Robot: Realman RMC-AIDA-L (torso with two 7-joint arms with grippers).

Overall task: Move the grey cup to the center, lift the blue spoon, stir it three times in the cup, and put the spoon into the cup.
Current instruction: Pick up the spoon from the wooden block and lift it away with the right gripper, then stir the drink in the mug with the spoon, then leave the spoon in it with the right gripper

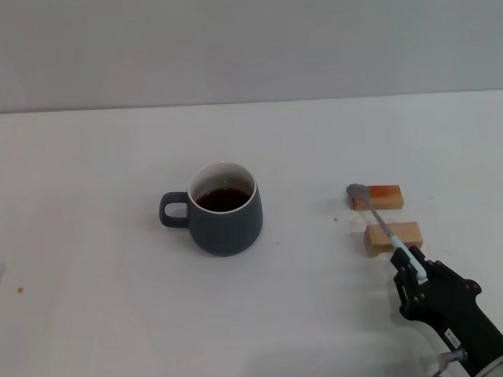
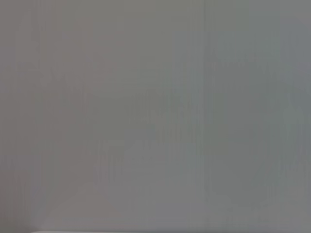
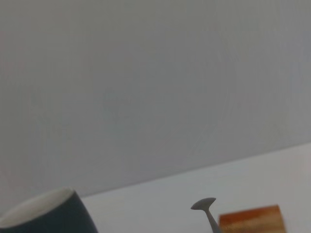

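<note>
The grey cup [image 1: 225, 218] stands upright near the middle of the white table [image 1: 99, 326], handle pointing left, dark brown liquid inside. The blue spoon [image 1: 376, 215] lies to its right across two small wooden blocks, metal bowl toward the far side. My right gripper [image 1: 409, 263] is at the near end of the spoon and is closed on its pale blue handle. In the right wrist view the cup's rim [image 3: 48, 213] and the spoon's bowl [image 3: 204, 205] show low in the picture. My left gripper is out of view.
Two wooden blocks, a far one [image 1: 384, 198] and a near one [image 1: 394, 236], sit under the spoon; the far one also shows in the right wrist view [image 3: 250, 221]. A grey wall stands behind the table. The left wrist view shows only a plain grey surface.
</note>
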